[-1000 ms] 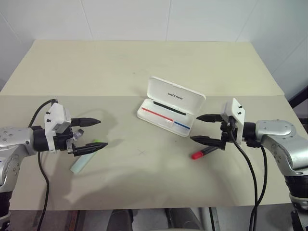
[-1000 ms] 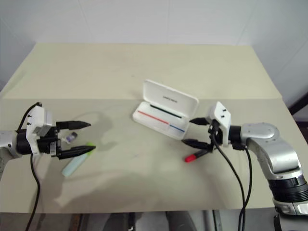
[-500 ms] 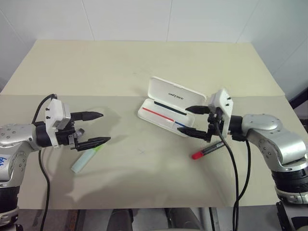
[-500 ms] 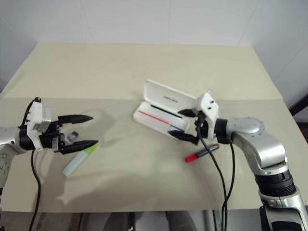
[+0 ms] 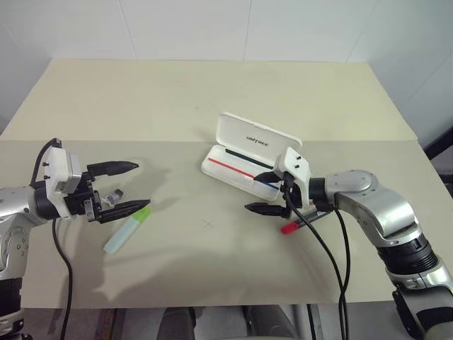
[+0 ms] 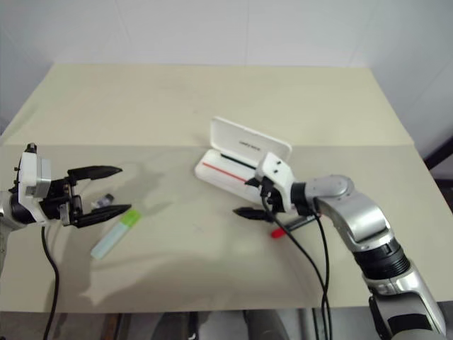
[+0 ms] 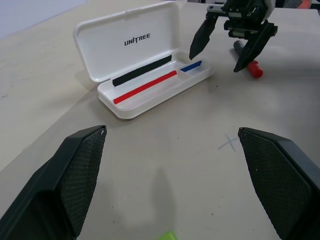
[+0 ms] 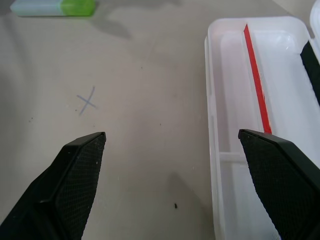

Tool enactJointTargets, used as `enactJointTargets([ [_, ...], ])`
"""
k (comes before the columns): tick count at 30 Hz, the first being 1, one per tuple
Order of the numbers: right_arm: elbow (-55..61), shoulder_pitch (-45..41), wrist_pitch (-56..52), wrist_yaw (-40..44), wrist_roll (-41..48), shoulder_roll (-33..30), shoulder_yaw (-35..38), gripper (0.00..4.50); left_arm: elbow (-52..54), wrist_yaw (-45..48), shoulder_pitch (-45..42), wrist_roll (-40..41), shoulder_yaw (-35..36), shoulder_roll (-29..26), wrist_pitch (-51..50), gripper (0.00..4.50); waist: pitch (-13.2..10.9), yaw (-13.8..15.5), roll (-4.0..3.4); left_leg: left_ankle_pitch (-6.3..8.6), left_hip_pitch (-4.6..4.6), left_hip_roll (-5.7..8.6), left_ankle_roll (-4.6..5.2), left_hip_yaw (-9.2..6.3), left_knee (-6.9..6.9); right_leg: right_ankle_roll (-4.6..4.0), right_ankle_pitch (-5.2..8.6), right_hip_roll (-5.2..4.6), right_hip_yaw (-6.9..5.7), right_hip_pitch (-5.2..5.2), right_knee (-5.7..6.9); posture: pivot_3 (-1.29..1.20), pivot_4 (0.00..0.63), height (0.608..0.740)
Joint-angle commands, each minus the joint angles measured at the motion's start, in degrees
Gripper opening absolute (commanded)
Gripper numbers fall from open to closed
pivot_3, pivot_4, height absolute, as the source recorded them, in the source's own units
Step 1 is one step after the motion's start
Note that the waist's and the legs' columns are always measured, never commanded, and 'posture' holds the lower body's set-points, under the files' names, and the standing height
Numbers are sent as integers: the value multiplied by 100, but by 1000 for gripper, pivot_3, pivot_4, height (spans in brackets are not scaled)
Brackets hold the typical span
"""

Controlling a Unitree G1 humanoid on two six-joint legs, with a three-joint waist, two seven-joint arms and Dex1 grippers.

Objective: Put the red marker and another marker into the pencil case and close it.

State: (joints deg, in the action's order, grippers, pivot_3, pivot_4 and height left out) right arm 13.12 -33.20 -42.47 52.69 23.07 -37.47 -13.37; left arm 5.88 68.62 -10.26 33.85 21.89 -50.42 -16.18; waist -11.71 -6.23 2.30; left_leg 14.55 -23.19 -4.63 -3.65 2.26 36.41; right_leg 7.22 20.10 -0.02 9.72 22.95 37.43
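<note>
The white pencil case point(image 5: 236, 172) lies open at mid-table, its lid point(image 5: 256, 139) tilted back and a red and blue stripe inside. The red marker point(image 5: 289, 228) lies on the table in front of the case's right end, its black barrel partly hidden behind my right gripper point(image 5: 253, 194). That gripper is open and empty, hovering at the case's front edge with its fingers pointing left. The other marker, a pale highlighter point(image 5: 126, 234) with a green cap, lies at the left. My left gripper point(image 5: 141, 185) hangs open and empty just above its cap end.
A small pencilled cross point(image 5: 207, 224) marks the table between the two markers. A small clear object point(image 5: 112, 194) sits between the left gripper's fingers near its base. The beige table point(image 5: 212, 92) stretches well beyond both arms.
My right gripper has swung left, from over the red marker to the front of the case. The left gripper has turned slightly, uncovering the highlighter's cap. Both stayed open.
</note>
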Motion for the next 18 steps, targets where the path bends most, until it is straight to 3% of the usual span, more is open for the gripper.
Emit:
enactJointTargets([
  [1, -61, 2, 127, -72, -247, 4, -83, 4500, 143, 27, 93, 105, 151, -15, 67, 4477, 0, -17, 0, 0, 0, -1, 0, 0, 0, 0, 0, 1, 0, 1, 1, 0, 150, 740],
  [16, -602, -231, 248, 104, -881, 55, -432, 4500, 408, -70, 239, 128, 157, -16, 17, 4477, 0, -14, 1, 0, 1, -1, 0, 0, 3, 0, 0, 2, 1, 3, 7, 0, 150, 740],
  [18, -682, -268, 237, 100, -952, 85, -486, 3873, 414, -79, 240, 115, 138, -3, 28, 4500, 0, -13, 1, 0, 1, -1, 0, 1, 4, 0, 0, 2, 1, 3, 8, 0, 150, 740],
])
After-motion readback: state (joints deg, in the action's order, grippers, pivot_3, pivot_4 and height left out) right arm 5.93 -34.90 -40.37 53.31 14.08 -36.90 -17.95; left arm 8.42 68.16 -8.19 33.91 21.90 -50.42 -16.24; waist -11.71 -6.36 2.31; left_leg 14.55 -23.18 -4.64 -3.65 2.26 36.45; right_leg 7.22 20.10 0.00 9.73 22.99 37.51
